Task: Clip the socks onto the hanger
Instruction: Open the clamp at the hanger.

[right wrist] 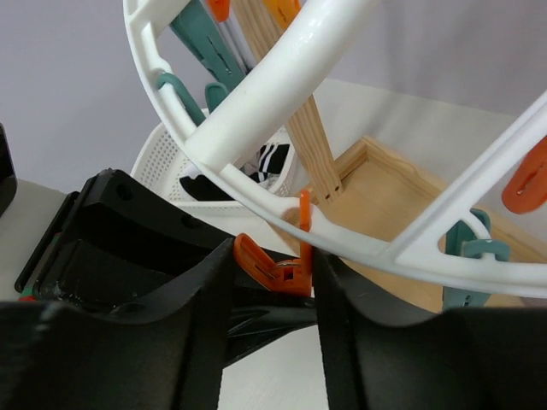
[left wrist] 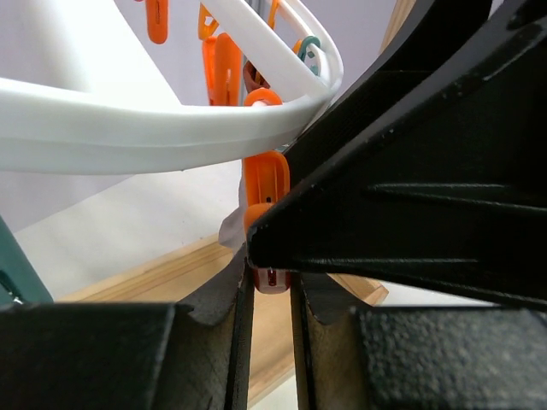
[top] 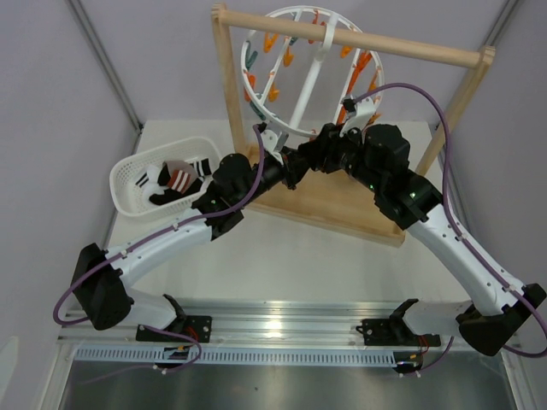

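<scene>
The left fingers pinched an orange clip (right wrist: 267, 266) at the bottom rim of the hanger (top: 286, 130); the right fingers were still closing. Several limp socks lay in the basket (top: 128, 178), each best pinched by its cuff.

Pale grey walls (top: 51, 77) enclose a white table (top: 299, 256) with an aluminium rail (top: 291, 329) along its near edge.

White ring hanger (top: 306, 85) hangs upright; a taupe sock (top: 174, 167) lies in basket (top: 128, 201).
</scene>
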`<state>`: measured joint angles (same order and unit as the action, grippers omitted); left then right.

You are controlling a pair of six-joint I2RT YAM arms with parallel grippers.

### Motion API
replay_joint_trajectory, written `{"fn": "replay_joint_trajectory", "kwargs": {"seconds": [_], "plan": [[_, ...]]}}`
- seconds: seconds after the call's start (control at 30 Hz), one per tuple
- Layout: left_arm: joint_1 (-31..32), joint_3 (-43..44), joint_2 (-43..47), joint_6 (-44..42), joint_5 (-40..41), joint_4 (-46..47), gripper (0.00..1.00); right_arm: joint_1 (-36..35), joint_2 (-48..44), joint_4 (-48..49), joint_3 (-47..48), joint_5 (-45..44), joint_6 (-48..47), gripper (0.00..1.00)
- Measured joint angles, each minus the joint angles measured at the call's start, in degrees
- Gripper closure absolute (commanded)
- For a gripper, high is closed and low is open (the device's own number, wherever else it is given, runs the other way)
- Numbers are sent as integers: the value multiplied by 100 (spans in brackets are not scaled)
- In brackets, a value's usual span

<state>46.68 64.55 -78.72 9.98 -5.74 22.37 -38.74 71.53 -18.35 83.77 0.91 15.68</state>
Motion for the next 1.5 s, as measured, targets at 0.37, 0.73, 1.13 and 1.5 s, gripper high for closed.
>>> {"fn": "replay_joint_trajectory", "kwargs": {"seconds": [0.37, 0.73, 1.13, 1.5], "plan": [[15, 4, 61, 48, -22, -164, 34, 81, -179, 306, -328, -376, 345, 89], [42, -151, 1108, 533, 835, -1469, 1, 308, -428, 551, -798, -772, 1054, 100], [-476, -192, 1467, 1589, 2625, -4509, 0, 389, -448, 555, -835, -730, 1307, 100], [-2470, -26, 584, 1958, 2841, -5724, 0, 398, -448, 629, -835, -518, 1303, 100]]}}
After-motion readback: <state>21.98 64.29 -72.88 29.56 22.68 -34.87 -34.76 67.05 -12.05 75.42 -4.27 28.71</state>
